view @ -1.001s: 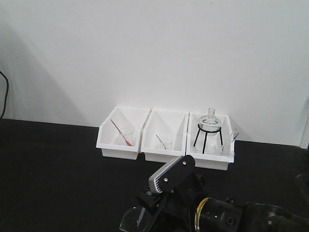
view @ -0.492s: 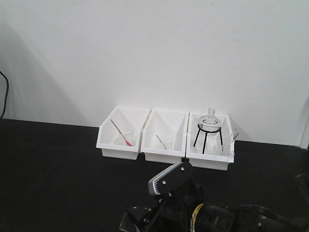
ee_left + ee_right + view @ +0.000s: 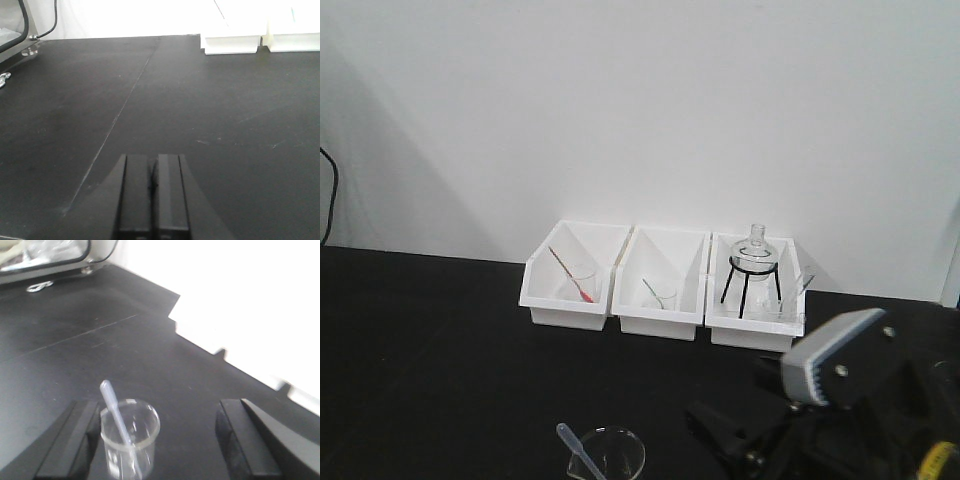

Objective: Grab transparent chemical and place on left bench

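The transparent chemical [image 3: 605, 455] is a small clear beaker with a plastic dropper pipette leaning in it. It stands upright on the black bench at the front edge of the front view. In the right wrist view the beaker [image 3: 130, 437] stands beyond the fingertips of my open right gripper [image 3: 159, 407], and appears nearer the left finger [image 3: 75, 440] than the right finger [image 3: 245, 440]. That left finger does not touch the glass. My left gripper [image 3: 152, 167] is shut on nothing, low over bare black bench.
Three white bins [image 3: 665, 300] line the back wall, holding tiny beakers and a round flask on a black tripod [image 3: 752, 270]. My right arm's grey housing [image 3: 840, 365] fills the lower right. Equipment with a cable [image 3: 30, 30] stands at the far left.
My right arm has swung from the centre to the lower right of the front view. The beaker, earlier mostly covered by the arm, now stands uncovered on the bench.
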Controlling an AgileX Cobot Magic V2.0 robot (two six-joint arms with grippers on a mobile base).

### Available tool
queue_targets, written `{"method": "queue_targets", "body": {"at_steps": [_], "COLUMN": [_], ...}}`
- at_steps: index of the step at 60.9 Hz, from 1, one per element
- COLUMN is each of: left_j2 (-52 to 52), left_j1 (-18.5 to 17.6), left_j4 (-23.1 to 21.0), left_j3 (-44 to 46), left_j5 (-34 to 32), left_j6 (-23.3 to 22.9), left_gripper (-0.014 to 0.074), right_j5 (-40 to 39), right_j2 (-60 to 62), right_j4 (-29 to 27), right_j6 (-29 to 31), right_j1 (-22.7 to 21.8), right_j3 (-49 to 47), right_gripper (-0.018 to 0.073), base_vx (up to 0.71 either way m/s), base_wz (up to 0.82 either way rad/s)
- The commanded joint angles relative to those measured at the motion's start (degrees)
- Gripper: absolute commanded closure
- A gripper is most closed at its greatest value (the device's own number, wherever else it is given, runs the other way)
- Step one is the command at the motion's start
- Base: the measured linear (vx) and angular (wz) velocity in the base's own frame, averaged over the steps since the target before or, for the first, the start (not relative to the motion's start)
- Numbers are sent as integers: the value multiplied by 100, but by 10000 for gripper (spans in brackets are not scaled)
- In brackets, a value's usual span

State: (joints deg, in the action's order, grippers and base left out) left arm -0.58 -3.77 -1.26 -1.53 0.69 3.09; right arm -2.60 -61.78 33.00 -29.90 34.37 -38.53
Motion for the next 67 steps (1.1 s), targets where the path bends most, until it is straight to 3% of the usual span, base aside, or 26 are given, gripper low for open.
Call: {"method": "queue_targets", "body": {"at_steps": [1, 21, 31, 36, 41, 50, 55, 67], "left_j2": [-110, -110, -110, -110, -110, -110, -110, -110], "left_j1": [-10, -10, -10, -10, -10, -10, -10, -10], "left_j4": [-4, -4, -4, -4, -4, -4, -4, -4], "left_j3": [-93, -93, -93, -93, -93, -93, -93, -93], "left_j5": [-449, -449, -449, -449, -449, -449, -449, -449], "left_j6": [-45, -45, -45, -45, -45, -45, -45, -45], "left_gripper": [600, 600, 600, 600, 600, 600, 600, 600], "right_j5": [10, 632, 1217, 1337, 1180, 765, 783, 698], "right_j2": [555, 1385, 1738, 2250, 2853, 4162, 4805, 6316], "right_j4": [-17, 12, -162, -783, -1365, -1933, -2261, -2557], "right_j6": [-81, -57, 26, 528, 1394, 2817, 3155, 2990], "right_j1": [1, -5, -98, -590, -1465, -2760, -3132, -3395], "right_j3": [62, 473, 473, 484, 705, 1729, 2326, 3890], "right_gripper": [32, 35, 108, 180, 273, 475, 571, 568], "base_vx": [0, 0, 0, 0, 0, 0, 0, 0], "base_wz": [0, 0, 0, 0, 0, 0, 0, 0]}}
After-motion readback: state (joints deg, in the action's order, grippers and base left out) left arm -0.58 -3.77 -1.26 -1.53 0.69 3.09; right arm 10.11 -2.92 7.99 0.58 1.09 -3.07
